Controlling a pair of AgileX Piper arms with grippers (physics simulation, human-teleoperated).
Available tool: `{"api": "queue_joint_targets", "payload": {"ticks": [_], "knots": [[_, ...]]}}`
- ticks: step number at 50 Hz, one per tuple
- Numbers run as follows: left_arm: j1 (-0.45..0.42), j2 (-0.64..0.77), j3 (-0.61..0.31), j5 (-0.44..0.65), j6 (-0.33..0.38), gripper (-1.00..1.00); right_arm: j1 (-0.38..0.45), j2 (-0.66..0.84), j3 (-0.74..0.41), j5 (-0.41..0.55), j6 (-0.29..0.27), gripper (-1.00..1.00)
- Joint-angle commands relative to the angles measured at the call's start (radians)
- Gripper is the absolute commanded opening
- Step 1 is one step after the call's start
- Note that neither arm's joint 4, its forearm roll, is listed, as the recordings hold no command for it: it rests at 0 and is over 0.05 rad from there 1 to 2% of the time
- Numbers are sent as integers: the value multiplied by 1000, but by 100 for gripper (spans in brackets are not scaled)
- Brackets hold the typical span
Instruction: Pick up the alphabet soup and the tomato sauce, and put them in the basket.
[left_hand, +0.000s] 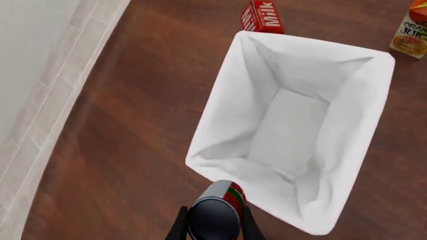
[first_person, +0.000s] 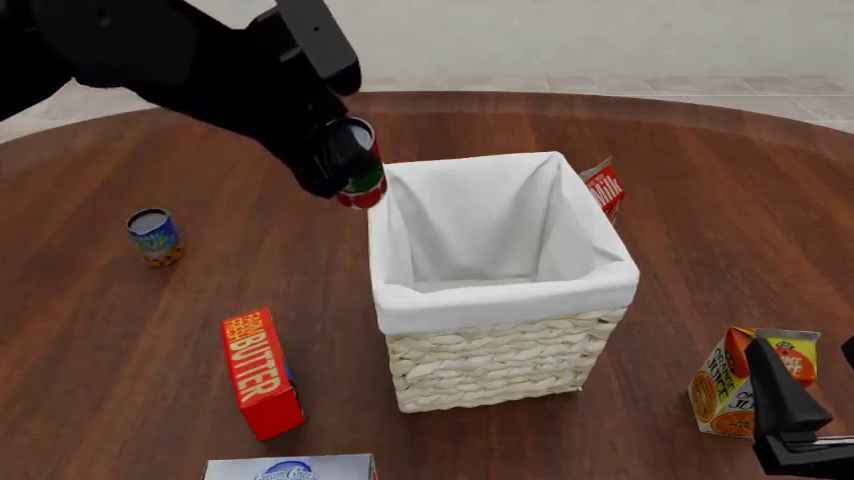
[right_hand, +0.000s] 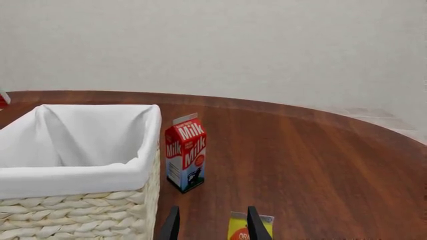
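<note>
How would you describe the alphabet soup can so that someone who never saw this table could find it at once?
Start at the big cream wicker basket in the middle of the table and look to its left, past the red butter box. There a small can, the alphabet soup, stands upright and alone on the wood. Its blue-over-orange label sets it apart from the red-and-green tomato sauce, held in the air by the left gripper.

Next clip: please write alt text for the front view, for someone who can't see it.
The left tool holds the tomato sauce in the air beside the far-left corner of the basket. The alphabet soup stands on the table at left, with a butter box nearer the camera and an orange juice carton at lower right.
</note>
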Motion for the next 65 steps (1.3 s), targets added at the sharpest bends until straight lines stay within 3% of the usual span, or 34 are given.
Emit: {"api": "queue_joint_targets", "payload": {"ticks": [1,29,65], "knots": [[-32,37,-61,11,27,-100,-1,-20,-1,19,3,100],[-119,140,-143,-13,17,-100,-10,16,-1,-17,11,100],[-178,237,-138,-53,-10,-100,-16,24,-1,-25,17,100]]}}
